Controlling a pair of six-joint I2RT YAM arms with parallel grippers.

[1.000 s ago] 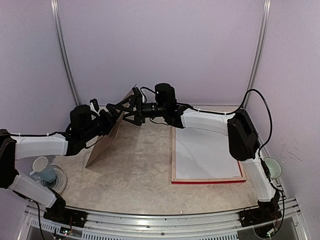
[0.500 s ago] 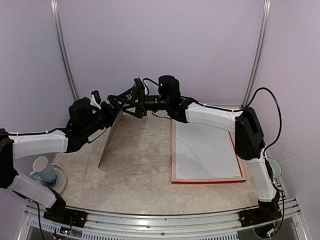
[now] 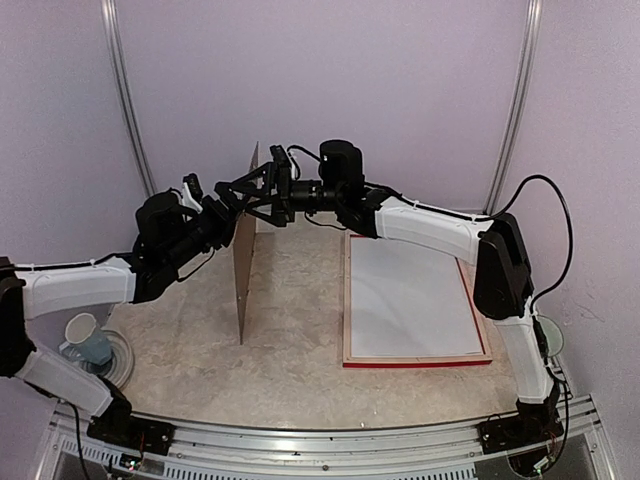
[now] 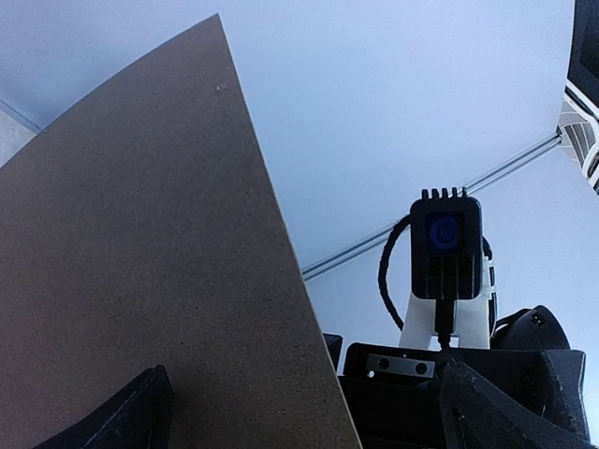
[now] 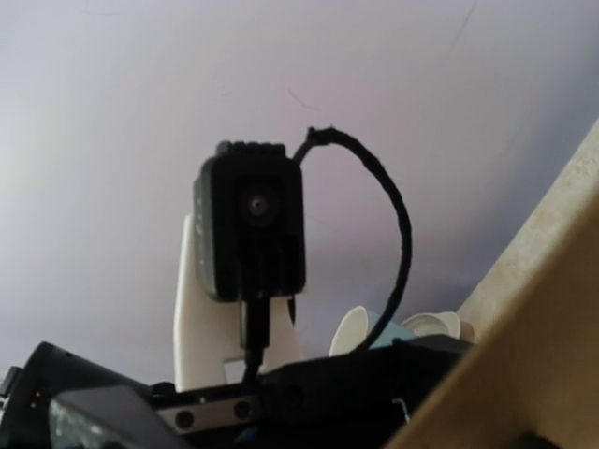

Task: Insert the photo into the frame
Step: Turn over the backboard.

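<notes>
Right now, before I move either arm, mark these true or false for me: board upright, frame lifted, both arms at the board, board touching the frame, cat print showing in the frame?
1. The brown board stands upright on one edge on the table. True.
2. The frame is lifted off the table. False: it lies flat, to the right of the board.
3. The left arm and right arm both reach the board's upper part. True.
4. The board touches the frame. False: bare table shows between them.
5. The cat print shows in the frame. False: only a plain white sheet fills it; no print is visible.
</notes>
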